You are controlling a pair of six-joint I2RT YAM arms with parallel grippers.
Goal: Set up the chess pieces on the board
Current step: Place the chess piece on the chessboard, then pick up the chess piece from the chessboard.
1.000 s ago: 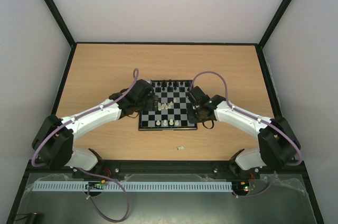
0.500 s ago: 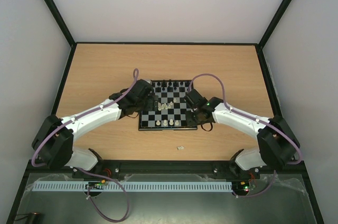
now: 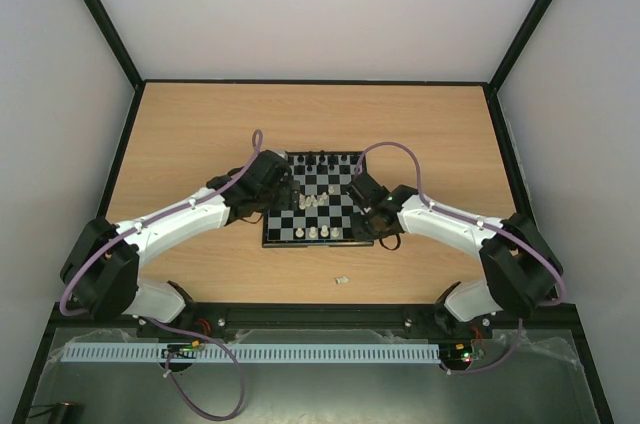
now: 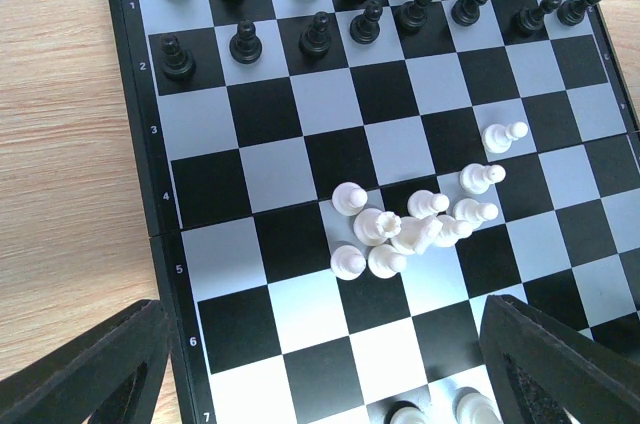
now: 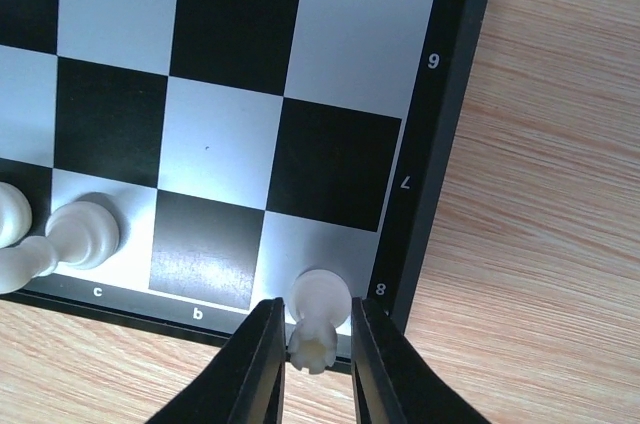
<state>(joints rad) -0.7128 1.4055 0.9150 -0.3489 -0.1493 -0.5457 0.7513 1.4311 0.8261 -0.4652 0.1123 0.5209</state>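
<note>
Two claws are at the board (image 5: 440,124). The right claw (image 5: 315,306) has its fingers close on both sides of a white piece (image 5: 320,296) on the corner square beside mark 8; whether they press it, I cannot tell. The left claw (image 4: 320,309) is released wide above a heap of white pieces (image 4: 410,229). Black pieces (image 4: 300,4) stand in two rows. The board lies on the desk (image 5: 540,194).

Bright even light, faint glare on board (image 5: 215,144)
</note>
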